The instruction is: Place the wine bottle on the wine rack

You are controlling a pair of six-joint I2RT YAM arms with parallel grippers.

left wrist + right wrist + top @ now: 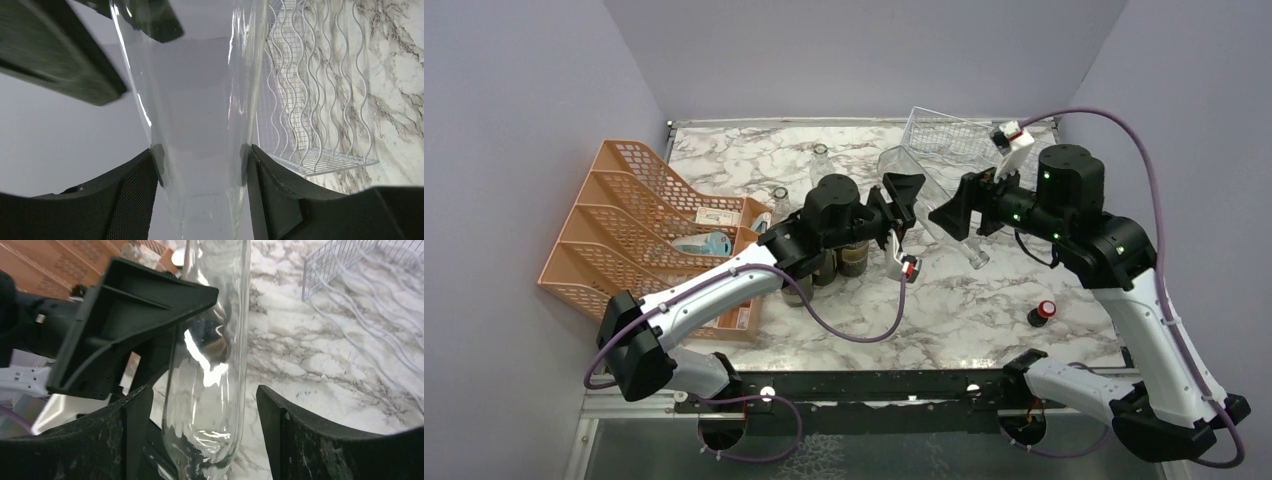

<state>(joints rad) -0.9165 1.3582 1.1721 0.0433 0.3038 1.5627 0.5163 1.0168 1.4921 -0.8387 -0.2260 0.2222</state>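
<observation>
The wine bottle [921, 172] is clear glass and hangs tilted in the air above the middle of the table, neck pointing toward the near right. My left gripper [902, 200] is shut on its body; in the left wrist view both pads press the glass [200, 100] at my left gripper [200, 155]. My right gripper [949, 212] is open around the bottle's narrower part [210, 390], with a gap on each side at my right gripper [205, 395]. The silvery wire wine rack [949, 135] stands at the back right, empty, beyond the bottle [310, 100], and shows in the right wrist view [340, 255].
An orange mesh tiered organizer [639, 220] holds small items at the left. Dark bottles [844, 260] stand under my left wrist, and two clear bottles [821, 160] stand behind. A small black item with a red cap [1044, 312] lies at the near right.
</observation>
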